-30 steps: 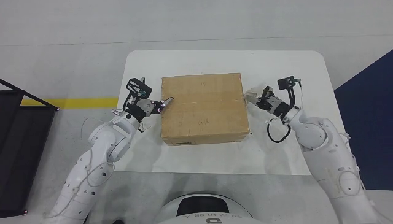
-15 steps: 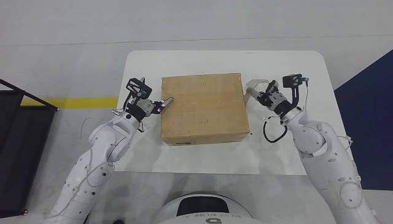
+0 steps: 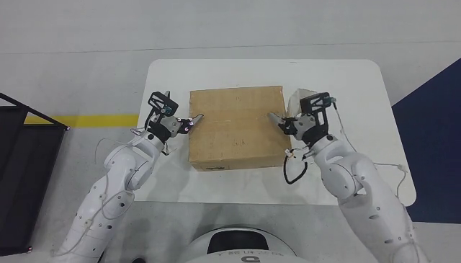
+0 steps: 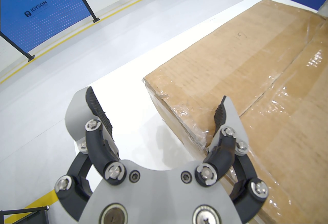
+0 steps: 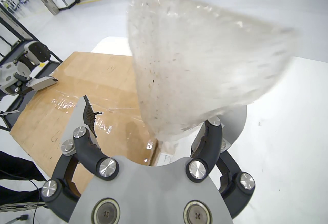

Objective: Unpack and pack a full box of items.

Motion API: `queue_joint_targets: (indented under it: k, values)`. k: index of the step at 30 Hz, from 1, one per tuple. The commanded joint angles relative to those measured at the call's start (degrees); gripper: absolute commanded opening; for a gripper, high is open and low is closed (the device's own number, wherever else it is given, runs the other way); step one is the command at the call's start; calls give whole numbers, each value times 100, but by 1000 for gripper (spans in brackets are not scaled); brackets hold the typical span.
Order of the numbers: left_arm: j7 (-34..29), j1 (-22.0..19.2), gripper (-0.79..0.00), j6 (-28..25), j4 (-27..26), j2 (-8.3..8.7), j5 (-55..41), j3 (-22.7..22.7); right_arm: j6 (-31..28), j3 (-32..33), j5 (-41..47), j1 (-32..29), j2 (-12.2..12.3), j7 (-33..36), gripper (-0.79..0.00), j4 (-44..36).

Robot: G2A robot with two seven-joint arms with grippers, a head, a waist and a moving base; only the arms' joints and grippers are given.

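Cardboard box [image 3: 240,127] sits between both spread jaws, taped seam running left-right; right jaws, clear film [image 5: 200,60] clinging, overlap its right edge.

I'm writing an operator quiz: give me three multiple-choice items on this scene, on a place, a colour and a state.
1. Where is the left hand? A at the box's left edge; B on the floor; C above the box's middle.
2. The table is: A black; B white; C green.
3. The box is: A flaps open; B crushed; C shut and taped.
Answers: A, the hand overlaps that edge; B, its top is white; C, clear tape covers the seam.
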Motion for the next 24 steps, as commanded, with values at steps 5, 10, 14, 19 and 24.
queue_joint_targets:
  k: [5,10,14,19,24]
  values:
    - [0,0,0,0,0,0,0,0,509,-1046,-919,468,-142,556,0,-223]
    - [0,0,0,0,0,0,0,0,852,-1766,-1341,812,-291,855,0,-378]
    - [0,0,0,0,0,0,0,0,717,-2234,-1124,1054,-410,1202,0,-473]
    - [0,0,0,0,0,0,0,0,640,-1554,-5,1074,-415,1219,0,-1038]
    - [0,0,0,0,0,0,0,0,230,-19,915,463,-273,1042,0,-1561]
